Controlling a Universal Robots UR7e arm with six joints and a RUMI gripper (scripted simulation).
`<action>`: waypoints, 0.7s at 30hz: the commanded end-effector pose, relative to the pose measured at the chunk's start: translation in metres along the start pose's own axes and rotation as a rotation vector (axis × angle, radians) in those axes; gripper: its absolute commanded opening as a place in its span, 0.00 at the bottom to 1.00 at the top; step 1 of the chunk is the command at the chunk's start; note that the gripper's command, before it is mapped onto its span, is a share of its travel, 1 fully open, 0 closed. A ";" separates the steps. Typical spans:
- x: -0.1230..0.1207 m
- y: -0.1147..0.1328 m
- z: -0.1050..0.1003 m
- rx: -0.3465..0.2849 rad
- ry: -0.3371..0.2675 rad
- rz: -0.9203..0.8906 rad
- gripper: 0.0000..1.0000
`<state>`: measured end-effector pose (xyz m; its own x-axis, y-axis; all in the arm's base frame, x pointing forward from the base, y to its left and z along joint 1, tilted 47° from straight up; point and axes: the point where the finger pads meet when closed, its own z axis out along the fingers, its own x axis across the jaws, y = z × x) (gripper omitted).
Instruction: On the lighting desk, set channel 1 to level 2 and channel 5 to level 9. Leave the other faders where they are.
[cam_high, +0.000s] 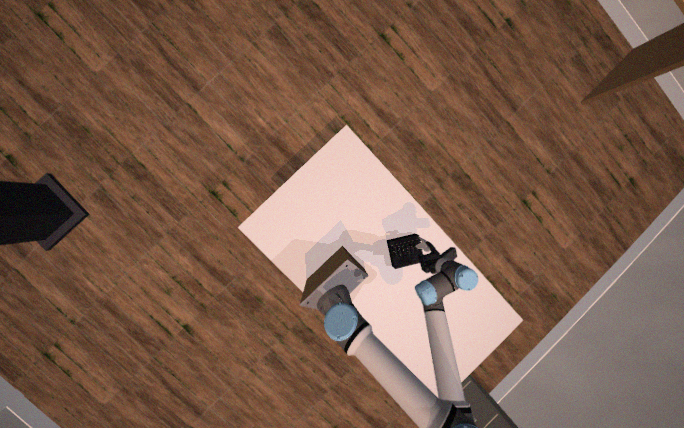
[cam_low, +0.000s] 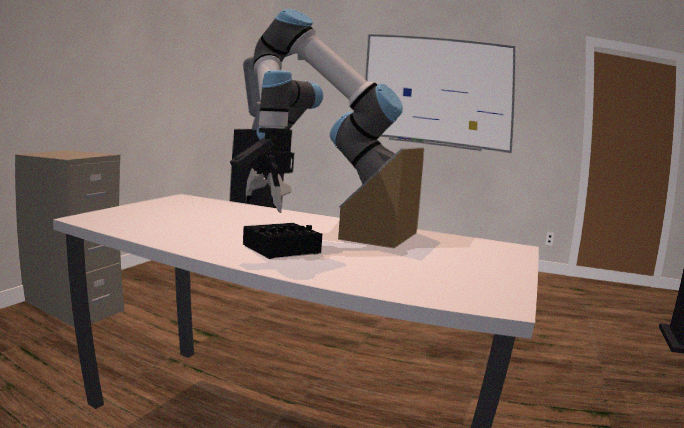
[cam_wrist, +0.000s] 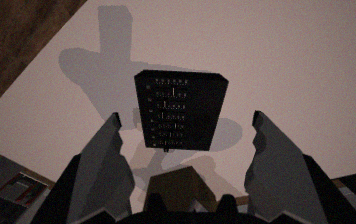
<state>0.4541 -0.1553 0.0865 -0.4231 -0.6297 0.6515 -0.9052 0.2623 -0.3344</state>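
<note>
The lighting desk (cam_low: 282, 239) is a flat, matte black rectangular box lying on the smooth pale pink table top (cam_low: 443, 282), just beside the tan wedge-shaped pedestal (cam_low: 385, 204) at its 9 o'clock in the exterior view. The table has dark, square-section legs and stands on a wood-grain plank floor (cam_low: 302, 373). The gripper (cam_low: 276, 194) hangs above the desk's far edge with its tapered grey fingers spread fully wide and nothing between them; it is clear of the desk, touching nothing. The arm is glossy white tubing with grey joints and light blue caps. The wrist view alone shows the desk's face (cam_wrist: 181, 111): rows of small pale markings and faders run across the panel, too blurred to read any level or channel. In that view the desk sits at 12 o'clock between the two finger silhouettes, with soft grey shadows on the table around it. The top view alone shows the table as a tilted rectangle, the desk (cam_high: 403, 250) near its 3 o'clock long edge, and the gripper (cam_high: 427, 252) at the desk's 3 o'clock side. The exterior view alone shows a grey metal filing cabinet (cam_low: 70, 227), a whiteboard (cam_low: 441, 93) and a brown door (cam_low: 628, 166) on the plain wall.
</note>
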 end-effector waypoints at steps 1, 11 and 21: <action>0.002 -0.003 0.001 -0.006 0.009 0.063 1.00; 0.002 -0.003 0.002 -0.006 0.009 0.071 0.00; 0.002 -0.003 0.002 -0.006 0.009 0.071 0.00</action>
<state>0.4549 -0.1579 0.0872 -0.4848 -0.6037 0.6329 -0.8741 0.3092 -0.3746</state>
